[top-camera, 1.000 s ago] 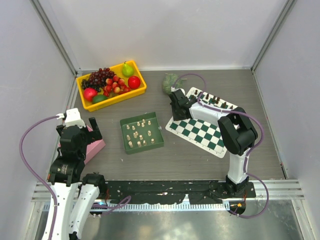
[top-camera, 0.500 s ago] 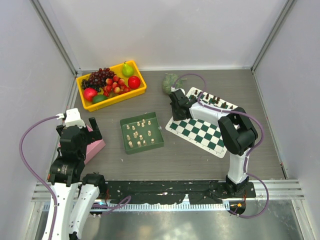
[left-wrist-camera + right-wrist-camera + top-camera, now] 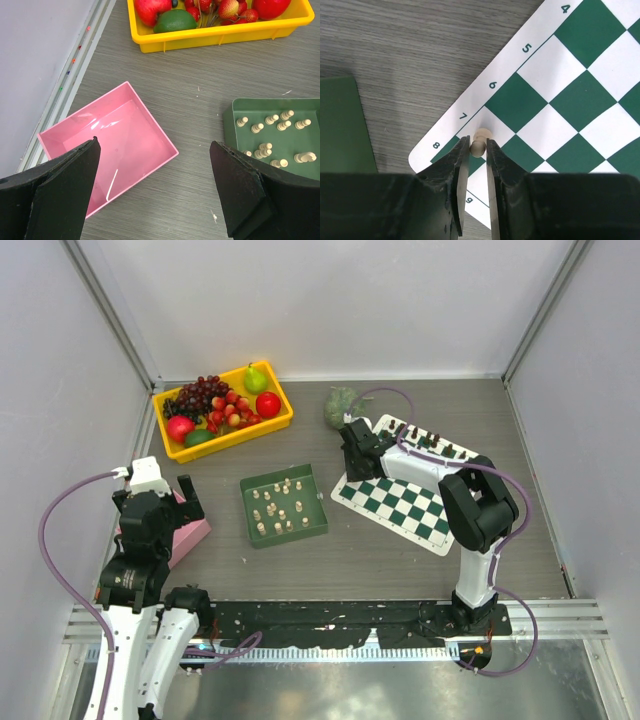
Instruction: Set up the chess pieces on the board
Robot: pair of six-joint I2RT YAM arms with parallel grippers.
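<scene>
The board [image 3: 400,502] lies right of centre, and its near-left corner [image 3: 555,100] fills the right wrist view. A cream chess piece [image 3: 482,134], a pawn, stands on a white square by the row 7 mark. My right gripper [image 3: 478,146] is shut on its round head, low over that corner [image 3: 352,470]. Several more cream chess pieces [image 3: 272,508] lie in the green tray [image 3: 246,512], also in the left wrist view [image 3: 272,119]. My left gripper [image 3: 154,150] hangs open and empty above the table at the far left [image 3: 172,495].
A pink box [image 3: 115,135] sits under the left gripper's left finger. Dark chess figures [image 3: 425,438] line the board's far edge. A yellow tray [image 3: 235,440] of fruit stands at the back left, and a green lumpy object [image 3: 340,405] lies behind the board.
The right arm has shifted very slightly at the board's corner. The left arm and the objects have not moved.
</scene>
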